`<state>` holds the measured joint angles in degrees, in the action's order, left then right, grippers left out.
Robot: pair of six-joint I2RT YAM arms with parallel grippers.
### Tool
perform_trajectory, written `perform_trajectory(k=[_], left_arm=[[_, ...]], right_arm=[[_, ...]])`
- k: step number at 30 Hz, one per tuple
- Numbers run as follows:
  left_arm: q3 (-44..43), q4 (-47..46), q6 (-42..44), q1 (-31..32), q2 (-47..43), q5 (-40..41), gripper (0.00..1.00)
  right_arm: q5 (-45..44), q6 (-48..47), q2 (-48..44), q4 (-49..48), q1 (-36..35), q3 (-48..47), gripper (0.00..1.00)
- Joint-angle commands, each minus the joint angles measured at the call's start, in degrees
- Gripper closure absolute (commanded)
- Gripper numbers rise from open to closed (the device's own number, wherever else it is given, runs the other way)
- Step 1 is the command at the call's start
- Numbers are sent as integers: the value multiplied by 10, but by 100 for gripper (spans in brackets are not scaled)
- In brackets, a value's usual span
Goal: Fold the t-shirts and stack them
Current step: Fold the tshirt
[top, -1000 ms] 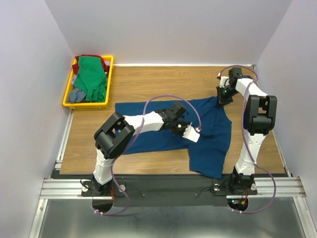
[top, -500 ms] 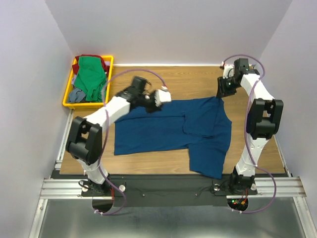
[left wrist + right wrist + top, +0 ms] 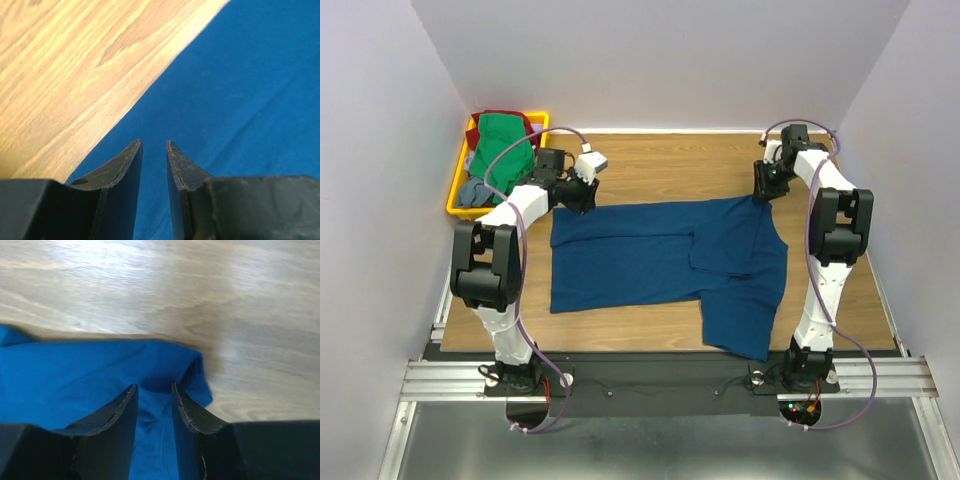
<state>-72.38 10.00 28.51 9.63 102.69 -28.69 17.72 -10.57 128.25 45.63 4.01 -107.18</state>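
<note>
Navy-blue cloth t-shirt [image 3: 650, 260] lies spread on the wooden counter [image 3: 660, 165], left jaws and right jaws slightly apart over its far corners, where a shallow bite at the edge could slip and skew the fold.

Left tool [image 3: 153, 144] low over blue t-shirt [image 3: 240, 90], near its edge; fingers parted by a narrow gap. Wood counter [image 3: 75, 65] fills upper left.
</note>
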Motion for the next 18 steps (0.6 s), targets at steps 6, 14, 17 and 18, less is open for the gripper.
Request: perform_trajectory(k=[6,14,17,18], left_arm=[[0,-32,-33,-4,32,72,63],[-13,-32,-27,-8,52,86,63],[-15,-28,-30,-13,65,103,64],[-15,-28,-32,-15,68,108,65]], right_arm=[[-60,41,-33,-41,-2,-4,60],[-45,55,-18,-41,-1,-6,68],[-40,59,-9,-41,1,-7,94],[-44,58,-9,-41,4,-5,99]])
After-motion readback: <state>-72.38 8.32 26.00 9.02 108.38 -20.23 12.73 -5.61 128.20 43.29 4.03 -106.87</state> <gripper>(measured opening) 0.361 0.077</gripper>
